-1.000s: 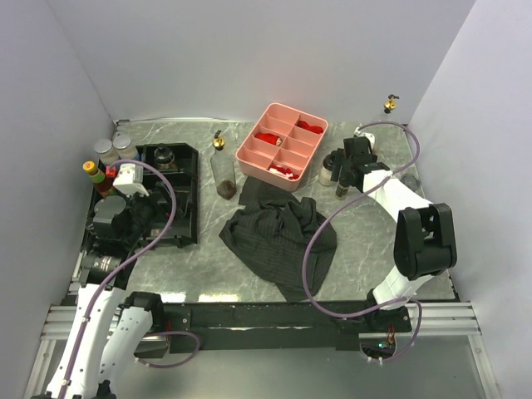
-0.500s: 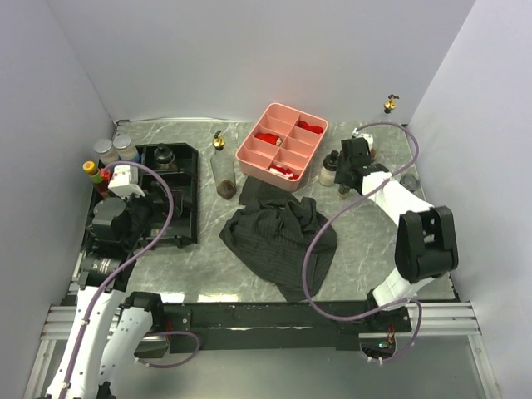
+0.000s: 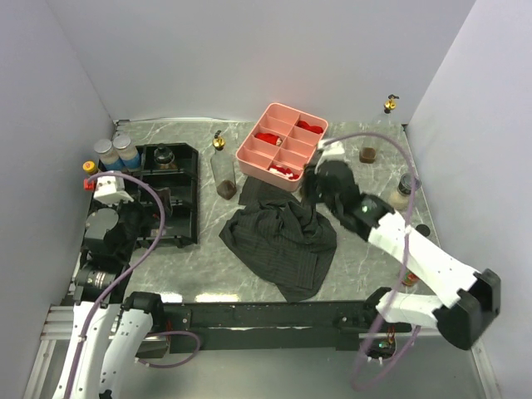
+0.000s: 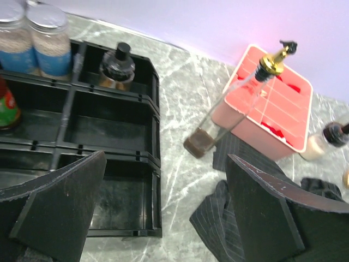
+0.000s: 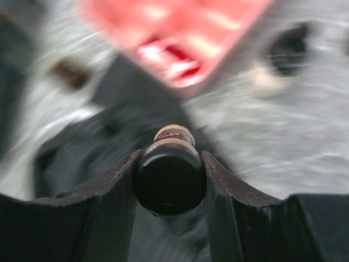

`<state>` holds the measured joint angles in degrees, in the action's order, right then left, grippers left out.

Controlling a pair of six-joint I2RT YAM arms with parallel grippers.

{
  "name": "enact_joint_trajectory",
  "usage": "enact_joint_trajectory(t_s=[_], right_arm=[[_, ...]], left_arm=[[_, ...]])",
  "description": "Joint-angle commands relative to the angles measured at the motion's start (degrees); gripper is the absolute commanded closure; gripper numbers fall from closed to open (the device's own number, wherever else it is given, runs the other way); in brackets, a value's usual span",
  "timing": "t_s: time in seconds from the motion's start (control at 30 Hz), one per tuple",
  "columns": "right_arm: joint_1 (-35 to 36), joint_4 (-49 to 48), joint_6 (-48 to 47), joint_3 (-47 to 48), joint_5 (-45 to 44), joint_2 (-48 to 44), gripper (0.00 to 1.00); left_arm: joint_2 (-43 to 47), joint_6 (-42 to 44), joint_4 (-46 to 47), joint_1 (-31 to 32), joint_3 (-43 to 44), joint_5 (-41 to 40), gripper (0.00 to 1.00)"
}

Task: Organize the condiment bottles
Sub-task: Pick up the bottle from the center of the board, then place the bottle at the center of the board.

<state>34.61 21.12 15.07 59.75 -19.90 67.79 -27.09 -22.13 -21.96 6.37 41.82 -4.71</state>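
Observation:
My right gripper (image 5: 170, 180) is shut on a small black-capped bottle (image 5: 170, 173) with a tan body and a dark red label. It hangs over the dark cloth's far edge, just in front of the pink tray; in the top view that gripper (image 3: 316, 184) hides the bottle. My left gripper (image 4: 163, 218) stands wide open and empty above the black divided tray (image 4: 136, 136). A black-capped brown bottle (image 4: 117, 65) sits in a back compartment. Two grey-capped jars (image 4: 48, 38) and a yellow-capped bottle (image 3: 90, 166) stand at the tray's left. A tall clear bottle with a gold pourer (image 4: 234, 103) stands to the left of the pink tray.
The pink divided tray (image 3: 249, 154) with red pieces sits at the back centre. A crumpled dark cloth (image 3: 283, 237) covers the middle. More bottles stand at the right: a brown jar (image 3: 367, 155), one by the wall (image 3: 405, 189), a gold-topped one (image 3: 389, 104). A white black-capped bottle (image 4: 327, 139) stands beside the pink tray.
The right gripper closed on a bottle at the back right, then carried it left to the cloth's far edge by the pink tray. The left arm drew back slightly toward the near left.

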Motion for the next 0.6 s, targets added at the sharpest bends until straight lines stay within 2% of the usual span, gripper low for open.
enact_joint_trajectory(t_s=[0.0,0.1,0.3,0.43,0.57], right_arm=[[11.78,0.59,1.45,-3.22,1.79,-6.61,0.65],[20.38,-0.12,4.17,-3.84,3.02,-7.76,0.66],[35.24,-4.59,9.18,-2.80,1.18,-2.15,0.66],[41.13,-7.93,10.77,-1.21,-1.10,5.13,0.64],[43.78,-10.05,11.47,1.33,-3.21,12.18,0.63]], left_arm=[[2.22,-0.54,0.77,0.13,0.72,-4.42,0.03],[3.10,-0.63,0.95,0.13,0.63,-5.13,0.04],[3.10,-1.25,0.07,0.13,0.71,-8.03,0.04],[2.48,-1.60,-0.90,0.13,1.07,-9.18,0.04],[3.27,-1.86,-1.07,0.13,0.98,-9.70,0.04]])
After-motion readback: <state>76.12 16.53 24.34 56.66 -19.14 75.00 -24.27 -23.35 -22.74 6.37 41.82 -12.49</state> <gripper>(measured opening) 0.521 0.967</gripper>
